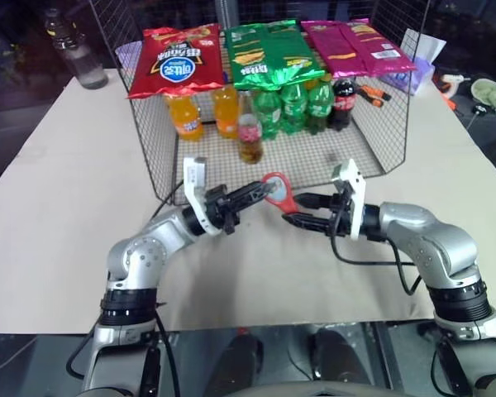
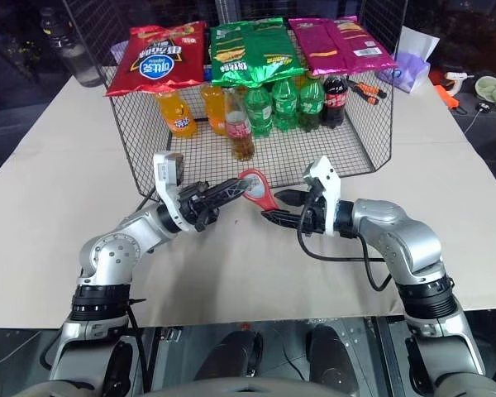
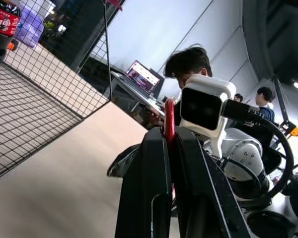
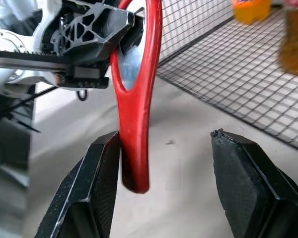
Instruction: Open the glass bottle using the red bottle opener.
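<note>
Grippers meet above the beige table (image 1: 58,207), in front of the open wire-mesh cage (image 1: 157,157). The left gripper (image 1: 260,192) is clamped tight on the ring head of the small flat red bottle opener (image 1: 277,192), holding it clear of the table with its narrow handle slanting down toward the right gripper (image 1: 296,210). The right gripper's two black fingers stand apart; in the right wrist view the handle's tip lies against one finger (image 4: 97,183) while the other finger stands well off, so nothing is pinched there.

Inside the cage, the small clear glass bottle (image 1: 250,132) of amber drink, with a red-and-white label, stands upright on the mesh floor near the front, cap on, apart from both grippers. Behind it stand orange plastic soda bottles (image 1: 186,116), green plastic soda bottles (image 1: 293,103) and a dark cola bottle (image 1: 342,99). Red, green and magenta snack bags (image 1: 264,54) lie across the cage top. A clear water bottle (image 1: 74,50) stands at the far left corner of the table.
</note>
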Controlling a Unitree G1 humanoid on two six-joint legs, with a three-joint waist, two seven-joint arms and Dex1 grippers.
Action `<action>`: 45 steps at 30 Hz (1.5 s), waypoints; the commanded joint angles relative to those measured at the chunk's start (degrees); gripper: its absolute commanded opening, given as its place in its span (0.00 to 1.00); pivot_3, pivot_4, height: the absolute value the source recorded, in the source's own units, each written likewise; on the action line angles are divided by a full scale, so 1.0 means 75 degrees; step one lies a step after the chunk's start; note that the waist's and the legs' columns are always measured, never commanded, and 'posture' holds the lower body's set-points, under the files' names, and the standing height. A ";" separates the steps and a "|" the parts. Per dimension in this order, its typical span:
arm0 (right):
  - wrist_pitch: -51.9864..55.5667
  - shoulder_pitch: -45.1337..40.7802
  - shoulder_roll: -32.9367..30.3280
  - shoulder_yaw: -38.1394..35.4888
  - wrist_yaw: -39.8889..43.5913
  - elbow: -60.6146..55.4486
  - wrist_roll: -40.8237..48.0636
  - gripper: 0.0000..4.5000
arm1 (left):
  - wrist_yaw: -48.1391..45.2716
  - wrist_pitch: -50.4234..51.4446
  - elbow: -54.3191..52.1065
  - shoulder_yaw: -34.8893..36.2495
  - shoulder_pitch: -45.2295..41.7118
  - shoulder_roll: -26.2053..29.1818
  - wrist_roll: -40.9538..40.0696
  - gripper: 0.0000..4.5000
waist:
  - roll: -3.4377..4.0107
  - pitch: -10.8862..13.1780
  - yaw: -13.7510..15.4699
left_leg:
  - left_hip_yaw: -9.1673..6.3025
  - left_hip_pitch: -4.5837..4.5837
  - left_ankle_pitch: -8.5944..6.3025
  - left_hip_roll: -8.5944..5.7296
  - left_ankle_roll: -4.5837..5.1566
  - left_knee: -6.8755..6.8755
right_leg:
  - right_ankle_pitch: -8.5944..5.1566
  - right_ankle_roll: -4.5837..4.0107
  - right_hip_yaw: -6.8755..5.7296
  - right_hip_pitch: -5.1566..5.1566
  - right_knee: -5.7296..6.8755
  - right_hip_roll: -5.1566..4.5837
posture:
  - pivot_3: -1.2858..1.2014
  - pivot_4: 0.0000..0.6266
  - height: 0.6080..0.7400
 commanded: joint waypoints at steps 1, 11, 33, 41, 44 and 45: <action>0.0324 -0.0183 -0.0087 -0.0334 0.0142 -0.0262 0.0611 0.45 | 0.0003 0.0031 -0.0211 0.0162 -0.0136 -0.0035 -0.0231 0.00 | 0.0000 0.0000 0.0003 | 0.0000 -0.0001 0.0000 -0.0001 0.0000 0.0000 | 0.0000 0.0000 0.0000 0.0000 -0.0001 -0.0001 | 0.52 0.24 1.00; 0.0523 0.0096 -0.0539 -0.0068 0.0147 -0.0481 0.0828 0.01 | 0.0191 -0.0140 -0.0074 0.0133 -0.0235 -0.0401 -0.0014 0.00 | 0.0000 0.0000 0.0004 | -0.0001 -0.0003 0.0000 0.0000 0.0000 0.0000 | 0.0000 0.0000 -0.0001 -0.0001 -0.0002 -0.0004 | 0.52 0.24 1.00; -0.1071 0.0616 0.0219 -0.1298 -0.2082 0.0386 -0.0112 0.00 | 0.2468 -0.3295 0.0421 0.0233 -0.0904 -0.1355 0.2682 0.45 | -0.0008 0.0002 0.0179 | 0.0001 -0.0012 0.0001 -0.0005 -0.0001 0.0006 | 0.0000 0.0000 -0.0002 -0.0007 0.0000 -0.0003 | 0.52 0.24 1.00; -0.1724 0.0785 0.0280 -0.1758 -0.2543 0.0619 -0.0535 0.00 | 0.3441 -0.5273 0.1323 -0.0248 -0.0978 -0.1415 0.4788 0.80 | -0.0007 0.0002 0.0178 | 0.0008 -0.0016 0.0000 -0.0007 -0.0001 0.0001 | 0.0000 0.0000 0.0003 -0.0012 -0.0004 -0.0002 | 0.52 0.24 1.00; -0.1806 0.0820 0.0314 -0.1779 -0.2613 0.0642 -0.0593 0.00 | 0.3839 -0.6058 0.2452 -0.0504 -0.1294 -0.1395 0.5681 0.90 | -0.0007 0.0002 0.0194 | 0.0006 -0.0014 0.0000 -0.0007 0.0000 0.0002 | 0.0000 0.0000 0.0001 -0.0011 -0.0001 -0.0001 | 0.52 0.24 1.00; -0.1829 0.0802 0.0350 -0.1752 -0.2634 0.0661 -0.0622 0.00 | 0.3825 -0.6242 0.2934 -0.0575 -0.1518 -0.1438 0.5804 0.90 | -0.0007 0.0002 0.0195 | 0.0007 -0.0014 0.0001 -0.0010 0.0000 0.0003 | 0.0000 0.0001 0.0001 -0.0011 0.0001 0.0000 | 0.52 0.24 1.00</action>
